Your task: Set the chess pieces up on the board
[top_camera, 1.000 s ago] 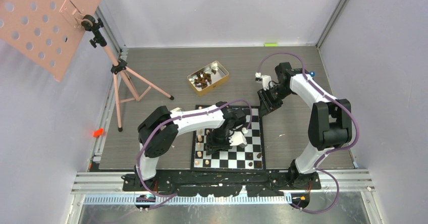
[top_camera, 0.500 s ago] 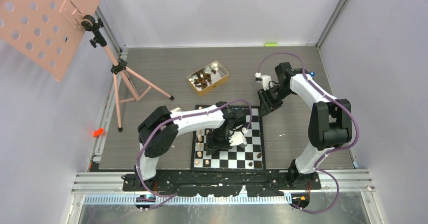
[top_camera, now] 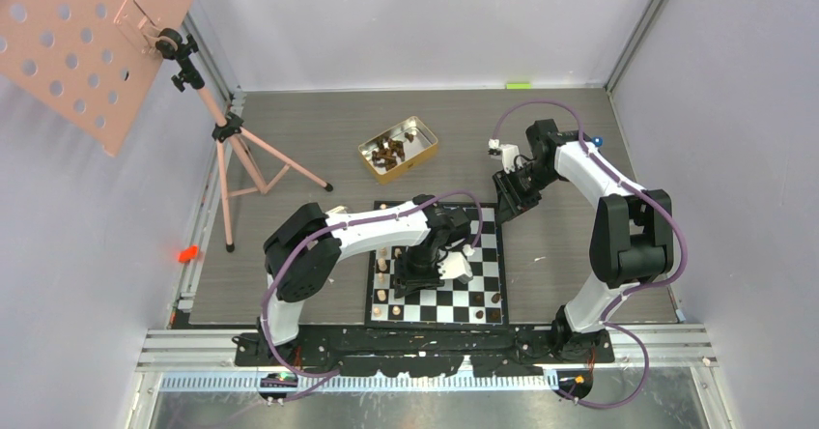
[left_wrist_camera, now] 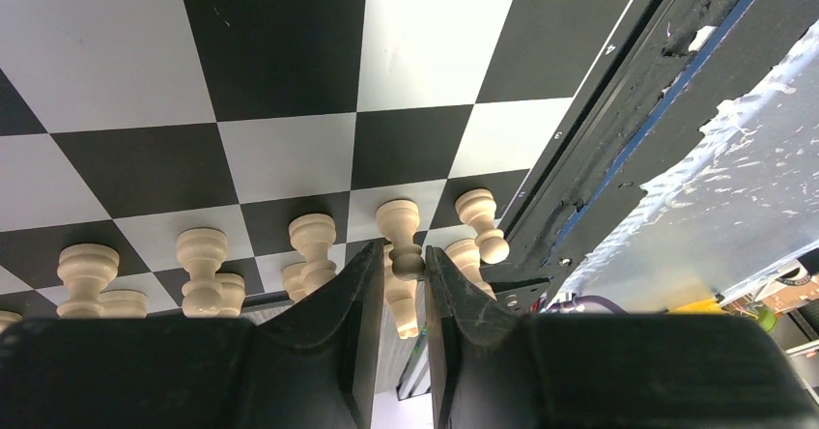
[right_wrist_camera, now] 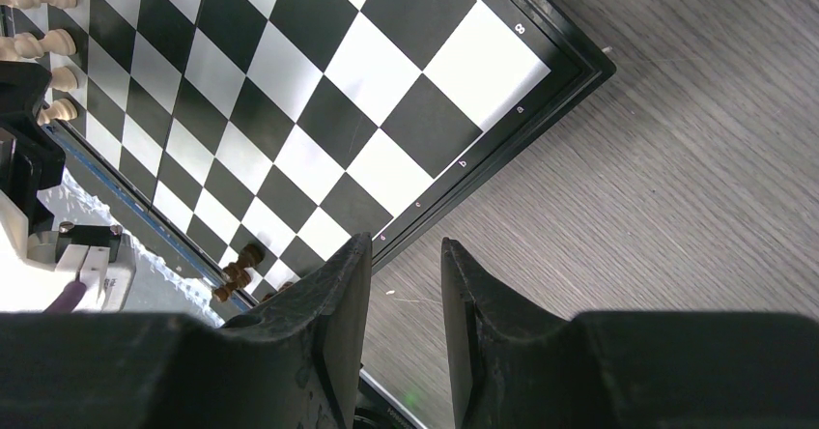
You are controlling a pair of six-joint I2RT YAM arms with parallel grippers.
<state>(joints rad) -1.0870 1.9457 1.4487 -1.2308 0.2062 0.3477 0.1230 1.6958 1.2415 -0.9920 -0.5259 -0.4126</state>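
- Chess pieces (top_camera: 383, 279) of pale wood stand in two close rows along the left edge of the board (top_camera: 449, 305), which lies on the table (top_camera: 309, 139) in front of the two arms.
- A gold tin (top_camera: 421, 135) sits on the table beyond the board's far edge, apart from it, with dark pieces (top_camera: 388, 151) lying in it.
- The left gripper (left_wrist_camera: 401, 255) hangs low over the board's left half, its jaws narrowed round one pale piece (left_wrist_camera: 398, 218). Whether they press it or only flank it cannot be told.
- More dark pieces stand at the board's near right corner.
- The right gripper (right_wrist_camera: 406, 250) hovers above the table just beside the board's far right corner, jaws a little apart with nothing between them.
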